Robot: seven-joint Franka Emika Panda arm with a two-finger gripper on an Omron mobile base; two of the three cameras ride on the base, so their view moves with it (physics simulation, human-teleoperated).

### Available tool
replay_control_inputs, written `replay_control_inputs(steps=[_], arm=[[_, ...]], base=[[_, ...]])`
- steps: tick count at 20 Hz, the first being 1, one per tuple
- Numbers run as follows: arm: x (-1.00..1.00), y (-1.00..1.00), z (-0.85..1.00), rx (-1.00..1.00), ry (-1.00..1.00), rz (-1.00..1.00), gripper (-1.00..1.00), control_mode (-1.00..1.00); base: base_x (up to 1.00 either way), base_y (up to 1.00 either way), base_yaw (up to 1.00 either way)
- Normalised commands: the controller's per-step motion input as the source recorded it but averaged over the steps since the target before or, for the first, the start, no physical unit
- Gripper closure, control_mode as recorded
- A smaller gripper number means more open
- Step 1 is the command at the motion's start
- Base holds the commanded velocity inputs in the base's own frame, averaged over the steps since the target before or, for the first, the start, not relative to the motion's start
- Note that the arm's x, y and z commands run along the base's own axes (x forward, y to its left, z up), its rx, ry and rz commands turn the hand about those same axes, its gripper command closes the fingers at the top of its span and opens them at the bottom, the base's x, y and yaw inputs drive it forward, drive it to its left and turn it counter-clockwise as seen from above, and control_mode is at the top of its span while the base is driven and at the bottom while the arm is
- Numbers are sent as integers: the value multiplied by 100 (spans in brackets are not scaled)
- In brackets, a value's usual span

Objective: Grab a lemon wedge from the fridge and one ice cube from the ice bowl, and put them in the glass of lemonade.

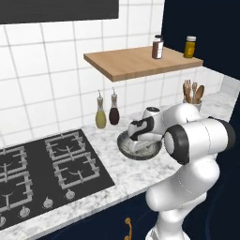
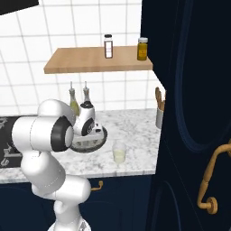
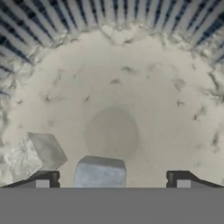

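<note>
Whitish and speckled inside, the ice bowl (image 3: 131, 87) sits on the marble counter under the wide-open, empty gripper (image 3: 113, 179), an ice cube (image 3: 99, 171) between its tips, so I judge the cube ungrabbed and the glass of lemonade (image 2: 119, 154) unserved.

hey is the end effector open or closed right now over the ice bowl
Open. In the hand view the end effector has its two fingertips spread wide, with an ice cube between them inside the ice bowl.

The arm (image 1: 197, 154) is showing glossy white rounded segments, dark joint rings and small dark finger tips (image 3: 46, 178).
</note>
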Motion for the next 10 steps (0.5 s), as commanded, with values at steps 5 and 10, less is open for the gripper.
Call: replay_control_inputs(steps=[5, 10], arm=[[-8, 0, -16, 0, 1, 0, -100, -100], [-17, 0, -21, 0, 2, 0, -100, -100]], base=[[0, 0, 0], [0, 0, 0]])
